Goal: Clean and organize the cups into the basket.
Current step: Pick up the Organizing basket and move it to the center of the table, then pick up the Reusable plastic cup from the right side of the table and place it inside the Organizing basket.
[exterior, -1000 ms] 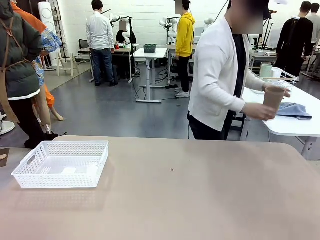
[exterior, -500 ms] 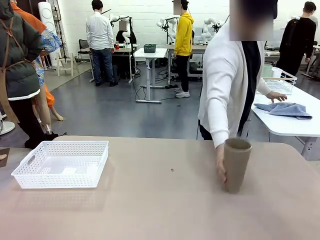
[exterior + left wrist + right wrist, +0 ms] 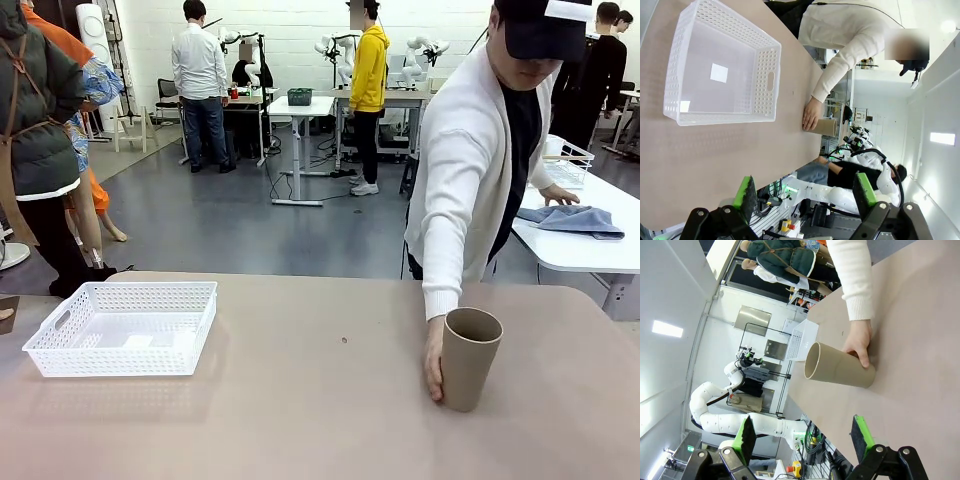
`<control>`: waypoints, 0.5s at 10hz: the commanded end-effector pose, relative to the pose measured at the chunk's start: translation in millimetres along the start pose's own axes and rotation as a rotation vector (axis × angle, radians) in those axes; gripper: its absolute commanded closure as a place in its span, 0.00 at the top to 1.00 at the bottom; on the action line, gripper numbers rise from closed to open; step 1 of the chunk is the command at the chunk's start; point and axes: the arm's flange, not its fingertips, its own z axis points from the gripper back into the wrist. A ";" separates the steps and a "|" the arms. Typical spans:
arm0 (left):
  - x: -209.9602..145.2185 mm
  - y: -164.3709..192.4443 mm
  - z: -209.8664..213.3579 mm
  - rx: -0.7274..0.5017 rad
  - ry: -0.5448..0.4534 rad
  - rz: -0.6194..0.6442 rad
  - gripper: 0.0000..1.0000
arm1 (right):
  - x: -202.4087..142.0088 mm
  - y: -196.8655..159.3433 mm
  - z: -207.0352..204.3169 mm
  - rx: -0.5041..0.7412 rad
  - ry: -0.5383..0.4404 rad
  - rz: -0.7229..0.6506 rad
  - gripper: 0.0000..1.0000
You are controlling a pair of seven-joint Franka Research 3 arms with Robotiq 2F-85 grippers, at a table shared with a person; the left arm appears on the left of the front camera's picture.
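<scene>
A tan-brown cup (image 3: 468, 358) stands upright on the table at the right, and the person's hand (image 3: 433, 358) rests against its left side. The same cup (image 3: 840, 369) and cup (image 3: 825, 126) appear in both wrist views with the hand on it. The white lattice basket (image 3: 124, 326) sits empty at the table's left; the left wrist view looks down at the basket (image 3: 722, 75). My left gripper (image 3: 805, 192) is open, high above the table. My right gripper (image 3: 804, 432) is open too, well short of the cup. The other cups are on the side table behind the person.
Behind the person, a white side table (image 3: 585, 245) carries a blue cloth (image 3: 570, 218) and a white wire basket (image 3: 563, 160). Bare tabletop (image 3: 330, 400) lies between the lattice basket and the cup. Other people stand farther back in the room.
The person carried the tan cup from the side table and set it down on my table at the right. Over the last half second the cup has moved a little nearer to me.
</scene>
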 end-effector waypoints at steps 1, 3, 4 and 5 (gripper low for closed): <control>-0.3 -0.3 1.3 -0.021 -0.006 -0.009 1.00 | 0.7 -0.6 -0.2 -0.006 -0.004 -0.006 1.00; -0.3 -0.3 1.3 -0.021 -0.006 -0.009 1.00 | 0.7 -0.6 -0.2 -0.006 -0.004 -0.006 1.00; -0.3 -0.3 1.3 -0.021 -0.006 -0.009 1.00 | 0.7 -0.6 -0.2 -0.006 -0.004 -0.006 1.00; 0.0 0.0 0.0 0.000 0.000 0.000 1.00 | 0.0 0.0 0.0 0.000 0.000 0.000 1.00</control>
